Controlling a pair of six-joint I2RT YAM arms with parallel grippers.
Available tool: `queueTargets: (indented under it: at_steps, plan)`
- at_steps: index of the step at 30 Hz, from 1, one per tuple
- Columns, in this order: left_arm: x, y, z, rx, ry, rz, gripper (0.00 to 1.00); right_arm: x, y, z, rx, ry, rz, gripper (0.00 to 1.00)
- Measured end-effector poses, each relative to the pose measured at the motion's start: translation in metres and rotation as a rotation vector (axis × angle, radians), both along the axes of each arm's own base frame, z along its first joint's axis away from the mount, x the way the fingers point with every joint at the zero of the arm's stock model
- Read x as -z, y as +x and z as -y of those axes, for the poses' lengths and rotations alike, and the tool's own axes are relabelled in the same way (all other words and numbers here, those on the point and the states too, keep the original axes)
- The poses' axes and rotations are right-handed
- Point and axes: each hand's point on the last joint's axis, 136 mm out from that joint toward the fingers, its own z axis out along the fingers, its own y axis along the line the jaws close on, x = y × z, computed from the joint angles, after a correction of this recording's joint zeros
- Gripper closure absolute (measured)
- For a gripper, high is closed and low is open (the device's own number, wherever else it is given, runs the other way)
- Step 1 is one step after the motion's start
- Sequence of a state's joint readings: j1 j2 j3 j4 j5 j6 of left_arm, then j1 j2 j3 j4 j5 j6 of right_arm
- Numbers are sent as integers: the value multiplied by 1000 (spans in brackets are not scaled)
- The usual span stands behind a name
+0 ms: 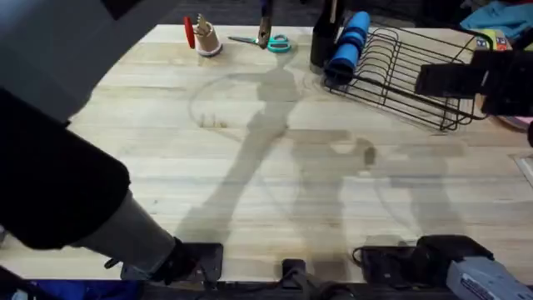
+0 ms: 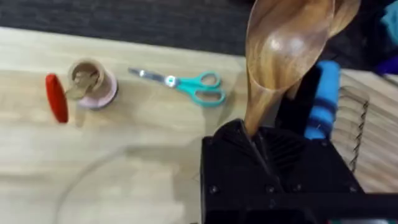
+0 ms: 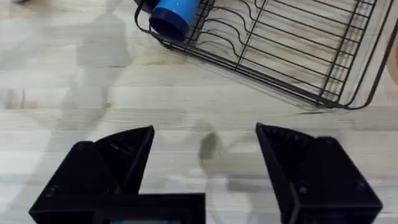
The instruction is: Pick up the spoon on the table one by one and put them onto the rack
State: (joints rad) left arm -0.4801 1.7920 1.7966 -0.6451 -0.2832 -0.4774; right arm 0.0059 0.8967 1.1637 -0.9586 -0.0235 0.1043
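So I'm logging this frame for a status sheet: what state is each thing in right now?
spoon: gripped, bowl upward
left gripper: shut on the spoon
right gripper: open, holding nothing, above bare table
rack: plate slots unfilled
scissors: lying flat, blades shut
blue cylinder: on its side at the rack's end

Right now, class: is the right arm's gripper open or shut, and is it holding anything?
Open and empty. In its wrist view the right gripper has its two black fingers spread wide, with bare table between them.
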Motion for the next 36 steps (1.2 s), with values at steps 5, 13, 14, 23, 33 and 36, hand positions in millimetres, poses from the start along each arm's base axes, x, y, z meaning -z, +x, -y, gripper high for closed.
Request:
queueTargets:
  at_steps: [5, 13, 14, 23, 33, 36]
  plan:
    - [-19, 18, 12, 4, -69, 130, 955, 0, 0, 0, 0, 0, 0, 9]
    - [-54, 29, 47, 40, -216, 338, 955, 0, 0, 0, 0, 0, 0, 9]
    - [-57, 30, 50, 41, -235, 353, 955, 0, 0, 0, 0, 0, 0, 9]
    - [-36, 51, 70, 41, -302, 381, 955, 0, 0, 0, 0, 0, 0, 9]
    - [9, 63, 119, 104, -335, 394, 955, 0, 0, 0, 0, 0, 0, 9]
    - [16, 68, 122, 104, -341, 405, 955, 0, 0, 0, 0, 0, 0, 9]
